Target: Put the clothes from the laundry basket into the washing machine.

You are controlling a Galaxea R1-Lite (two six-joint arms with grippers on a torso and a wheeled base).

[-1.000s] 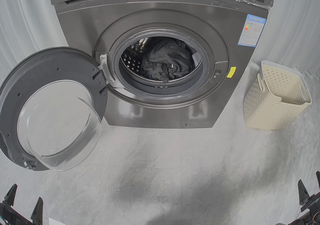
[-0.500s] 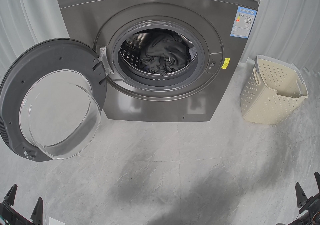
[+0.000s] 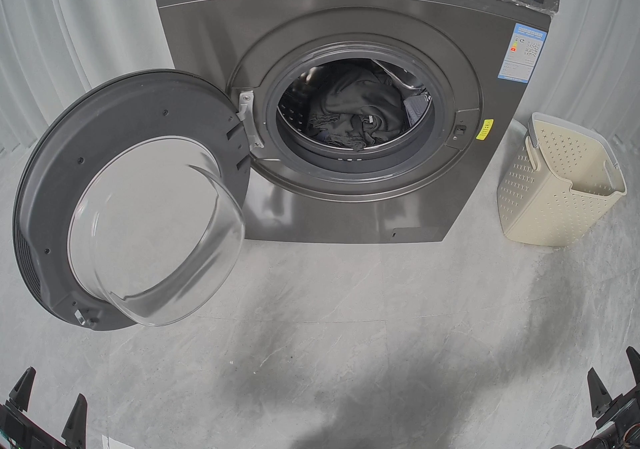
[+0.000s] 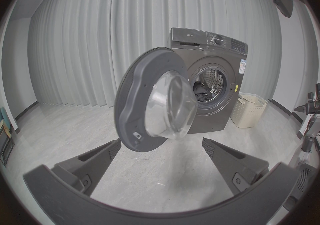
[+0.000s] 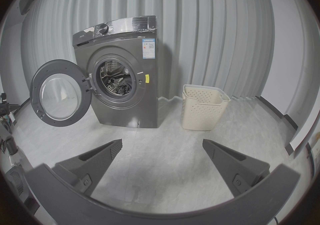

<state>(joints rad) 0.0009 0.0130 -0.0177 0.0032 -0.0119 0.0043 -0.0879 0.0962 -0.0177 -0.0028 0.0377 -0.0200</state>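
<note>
Against the pleated curtain (image 3: 67, 17) stands the washing machine (image 3: 373, 10). Its door (image 3: 60, 157) is swung open to the left, hinged at the left edge of the opening, and the glass bowl bulges out over the floor (image 3: 373, 337). Dark clothes (image 3: 353, 114) lie heaped in the drum, behind the opening's rim. Laundry basket (image 3: 533, 197) stands upright on the floor right of the machine, near its front corner, a strip of floor between them. Wide open floor separates the machine front from both grippers. Left gripper (image 3: 52, 385): low, near left, fingers spread apart over the floor, well clear of the door's lower edge. Right gripper (image 3: 610, 364): low, near right, fingers likewise apart, well apart from the basket
</note>
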